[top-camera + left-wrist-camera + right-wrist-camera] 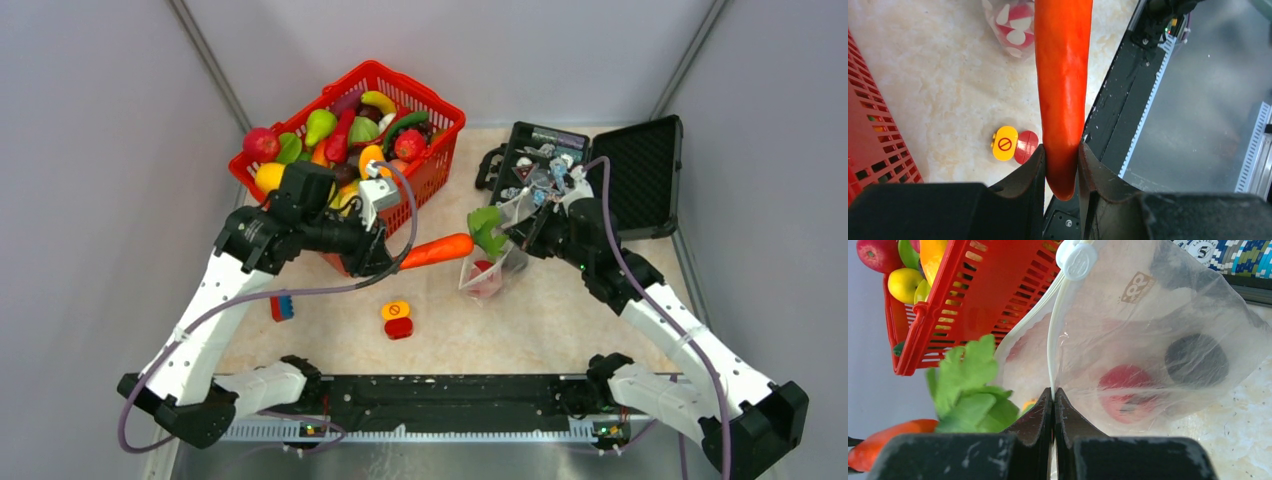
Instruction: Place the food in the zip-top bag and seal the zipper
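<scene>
My left gripper [393,262] is shut on the tip of an orange toy carrot [436,250] and holds it level in the air, its green leaves [487,228] at the mouth of the zip-top bag [490,270]. The carrot fills the left wrist view [1063,90] between the closed fingers. My right gripper [1053,395] is shut on the bag's whitish zipper strip [1052,347] and holds the bag [1148,340] up. Red and dark round patches are printed on the bag. The zipper's white slider [1077,260] sits at the top.
A red basket [440,150] full of toy fruits and vegetables stands at the back left. An open black case [640,170] with small items stands at the back right. An orange-and-red button block [397,318] and a blue-and-red brick [282,307] lie on the table.
</scene>
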{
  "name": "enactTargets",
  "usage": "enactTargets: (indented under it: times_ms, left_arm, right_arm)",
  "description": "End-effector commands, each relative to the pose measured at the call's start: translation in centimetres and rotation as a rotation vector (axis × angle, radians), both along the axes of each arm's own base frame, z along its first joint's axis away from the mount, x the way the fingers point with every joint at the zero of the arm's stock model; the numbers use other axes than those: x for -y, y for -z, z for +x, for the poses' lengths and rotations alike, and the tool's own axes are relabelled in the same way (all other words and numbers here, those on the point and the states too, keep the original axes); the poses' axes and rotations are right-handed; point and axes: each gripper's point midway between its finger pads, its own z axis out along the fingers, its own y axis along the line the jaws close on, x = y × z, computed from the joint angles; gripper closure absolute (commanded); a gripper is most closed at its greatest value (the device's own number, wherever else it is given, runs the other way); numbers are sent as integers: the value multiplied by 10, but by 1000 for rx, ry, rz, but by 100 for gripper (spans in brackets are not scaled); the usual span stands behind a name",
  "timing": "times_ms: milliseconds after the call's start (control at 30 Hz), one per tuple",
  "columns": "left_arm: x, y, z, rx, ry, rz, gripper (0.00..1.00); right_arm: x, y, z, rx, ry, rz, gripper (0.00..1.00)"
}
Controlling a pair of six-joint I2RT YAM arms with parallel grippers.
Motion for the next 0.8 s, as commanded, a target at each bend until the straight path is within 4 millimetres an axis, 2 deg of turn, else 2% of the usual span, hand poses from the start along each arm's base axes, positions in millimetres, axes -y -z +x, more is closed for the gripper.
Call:
enactTargets:
  times_ms: [0,167,267,567,767]
  left_arm:
    - [5,5,-1,1,17,60,100]
    - [9,14,14,11,-43,119,100]
    - [12,11,26,29,-92,112,100]
    - [43,1,26,26,-24,62,100]
    - [52,17,32,18,-26,144,100]
  right_arm:
    - [-4,-16,5,42,-6,32,100]
    - [-6,-17,3,44,-21,32,100]
    - [-5,-17,2,44,-24,31,100]
    - [-8,-21,0,54,-48,34,100]
    - [-8,-21,-2,54,-54,35,100]
